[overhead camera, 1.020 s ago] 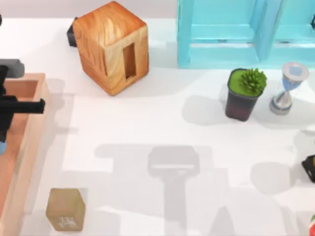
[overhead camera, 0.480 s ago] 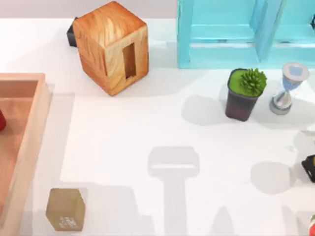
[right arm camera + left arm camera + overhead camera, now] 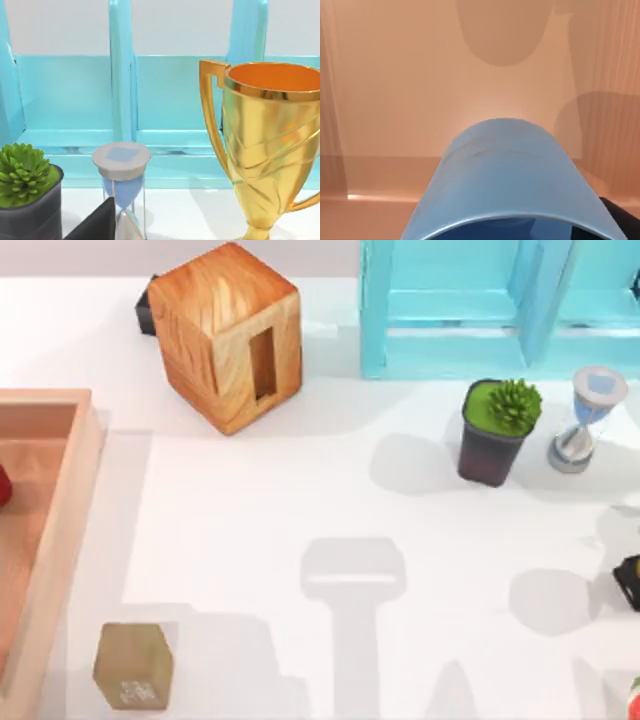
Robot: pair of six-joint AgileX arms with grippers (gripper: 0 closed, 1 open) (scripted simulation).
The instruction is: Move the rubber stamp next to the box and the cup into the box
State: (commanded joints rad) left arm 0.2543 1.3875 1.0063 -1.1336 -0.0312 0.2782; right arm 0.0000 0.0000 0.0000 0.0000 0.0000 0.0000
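Note:
The blue cup [image 3: 505, 185] sits close up in the left wrist view, rim nearest the camera, over the box's light wooden floor [image 3: 420, 90]. My left gripper is shut on the cup, and a dark finger [image 3: 622, 220] shows against its side. In the top view the box [image 3: 70, 510] lies at the table's left edge. The tan rubber stamp [image 3: 133, 665] stands just right of the box's near corner, white marks on its front face. My right gripper [image 3: 630, 582] is parked at the table's right edge.
A glossy wooden cube with a slot [image 3: 228, 335] stands at the back left, and a turquoise shelf [image 3: 480, 310] at the back right. A potted plant [image 3: 495, 430] and an hourglass [image 3: 585, 420] stand before the shelf. A gold trophy [image 3: 270, 150] is near the right arm. A red object [image 3: 3, 485] lies in the box.
One second ago my left arm hung over the box's right wall with the cup; it has since moved left out of the top view. Nothing has shifted in the last half second.

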